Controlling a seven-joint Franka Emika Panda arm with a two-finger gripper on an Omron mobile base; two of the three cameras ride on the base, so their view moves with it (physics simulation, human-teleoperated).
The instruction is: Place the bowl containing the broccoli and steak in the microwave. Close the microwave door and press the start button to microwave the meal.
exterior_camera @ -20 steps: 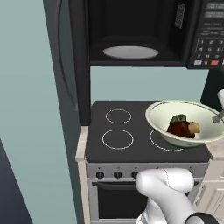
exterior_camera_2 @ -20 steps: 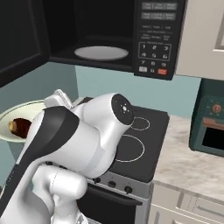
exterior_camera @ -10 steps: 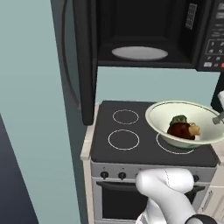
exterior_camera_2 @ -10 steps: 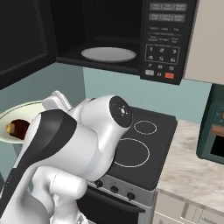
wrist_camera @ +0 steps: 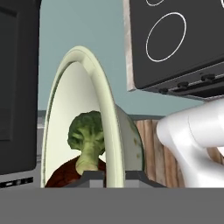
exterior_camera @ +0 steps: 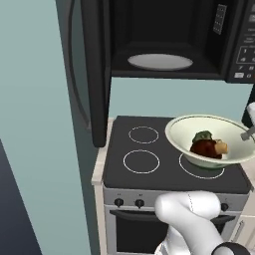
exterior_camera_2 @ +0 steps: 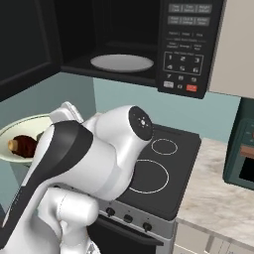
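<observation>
The cream bowl [exterior_camera: 214, 144] hangs over the stove's right front burner, level, with the green broccoli [exterior_camera: 202, 136] and the brown steak [exterior_camera: 205, 148] inside. My gripper [exterior_camera: 246, 134] is shut on the bowl's right rim. In the hand view the rim of the bowl [wrist_camera: 111, 144] runs between my fingertips [wrist_camera: 89, 176], with the broccoli [wrist_camera: 87, 135] and steak [wrist_camera: 61, 175] to its left. The black microwave [exterior_camera: 164, 40] is above the stove, its door [exterior_camera: 97, 69] swung open to the left and a white turntable [exterior_camera: 159, 62] inside. In the right base view my arm hides most of the bowl [exterior_camera_2: 20, 130]; the keypad [exterior_camera_2: 183, 49] shows.
A black stove [exterior_camera: 149, 159] with white ring burners lies under the bowl. A grey-green wall panel [exterior_camera: 45, 124] stands to the left. A dark green toaster oven [exterior_camera_2: 243, 149] sits on the pale counter [exterior_camera_2: 218, 203] right of the stove.
The whole picture has shifted and grown: the base has driven closer to the stove and microwave. The bowl stays held in the gripper at the same place in view.
</observation>
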